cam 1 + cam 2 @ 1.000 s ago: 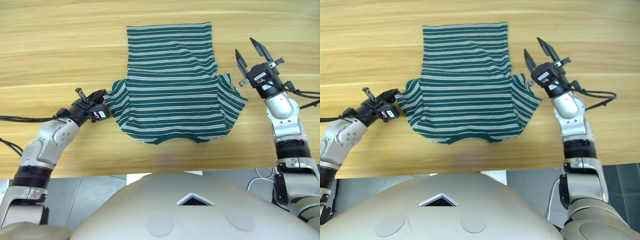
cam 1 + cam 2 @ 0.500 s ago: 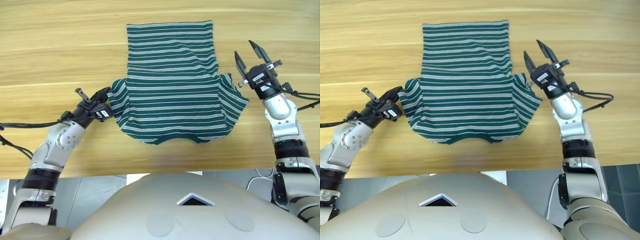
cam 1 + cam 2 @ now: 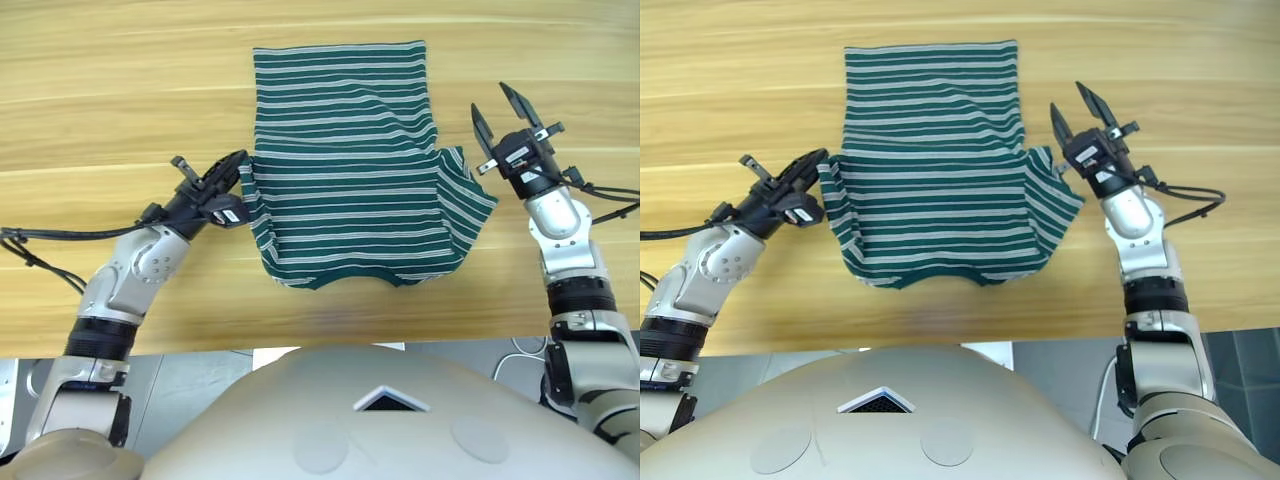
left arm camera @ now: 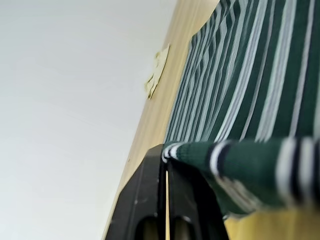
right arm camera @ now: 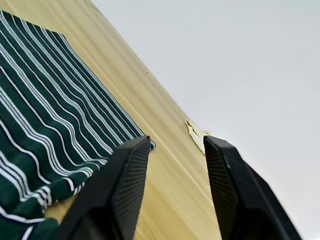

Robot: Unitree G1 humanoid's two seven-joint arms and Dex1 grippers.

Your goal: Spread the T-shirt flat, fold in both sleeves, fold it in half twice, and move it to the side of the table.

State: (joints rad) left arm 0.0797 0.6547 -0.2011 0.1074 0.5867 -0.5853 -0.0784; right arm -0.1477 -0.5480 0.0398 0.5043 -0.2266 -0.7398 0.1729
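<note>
Left eye view: you have one green-and-white striped knit T-shirt (image 3: 345, 170), wrinkled, at centre frame on the grained wooden table (image 3: 110, 80). Left wrist view: your left gripper (image 4: 166, 159) pinches its sleeve hem (image 4: 200, 150). Right wrist view: your right gripper (image 5: 172, 150), two ribbed black fingers, is part open, holding nothing.
</note>
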